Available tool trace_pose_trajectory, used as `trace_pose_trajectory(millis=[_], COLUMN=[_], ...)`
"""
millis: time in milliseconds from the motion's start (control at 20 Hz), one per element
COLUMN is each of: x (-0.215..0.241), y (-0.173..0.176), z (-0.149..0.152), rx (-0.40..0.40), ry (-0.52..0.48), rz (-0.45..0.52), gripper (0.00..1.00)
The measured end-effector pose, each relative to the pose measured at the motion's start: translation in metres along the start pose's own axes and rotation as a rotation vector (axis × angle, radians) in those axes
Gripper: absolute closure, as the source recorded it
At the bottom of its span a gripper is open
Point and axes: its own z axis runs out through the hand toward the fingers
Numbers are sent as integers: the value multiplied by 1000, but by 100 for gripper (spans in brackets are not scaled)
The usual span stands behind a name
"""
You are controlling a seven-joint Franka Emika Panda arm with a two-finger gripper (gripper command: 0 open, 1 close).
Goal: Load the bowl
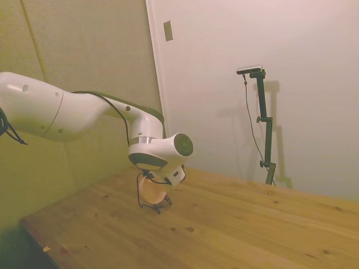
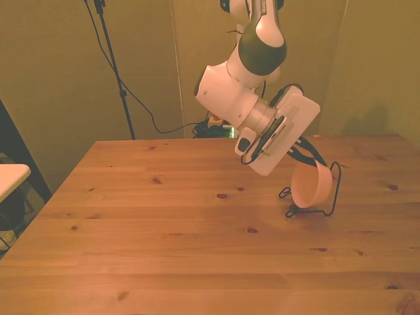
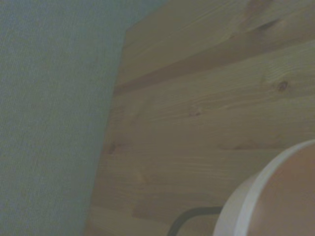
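1. While the bowl (image 2: 310, 186) (image 2: 326, 200) stands on its edge in the thin black wire rack, the tool (image 2: 303, 156) is right on top of it. That's at the front view's right, on the wooden desk (image 2: 164, 223).
2. Bowl pos: tipped up on its side, open face turned toward the front view's left. It sits between the rack's wires, near the desk's side edge by the wall.
3. Side view: the arm's wrist covers the top of the bowl (image 1: 154, 191). Only the lower round part shows, w/ the rack (image 1: 150, 203) feet under it on the desk (image 1: 235, 230).
4. Wrist view: just a curved bit of the bowl rim (image 3: 256, 196), a dark piece of rack wire (image 3: 189, 216) beside it, and bare desk (image 3: 206, 98) boards. Blurry, so not much more to say.
5. Tool state: closed on the bowl's rim. The fingers are hidden behind the wrist in the side view, but the front view shows them at the rim, holding the bowl.
6. Step, my guess: the last bit of loading. Bowl looks like it is already in its slot, or just about there.
7. Next move, my guess: let go of the bowl softly, then go straight up and away.
8. Watch out: don't bump the rim or the wires on the way out. The rack looks light & could slide or tip, and the bowl could roll out.
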Motion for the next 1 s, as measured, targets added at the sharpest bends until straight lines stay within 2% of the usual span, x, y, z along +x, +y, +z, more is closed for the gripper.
trace_pose_trajectory(millis=[250, 300, 800, 1000], x=[3, 3, 2, -1], y=[4, 4, 2, -4], z=[4, 4, 7, -6], rx=[-3, -3, -5, 5], ry=[-5, -5, -14, -3], rz=[4, 4, 0, -12], gripper=[100, 0, 0, 0])
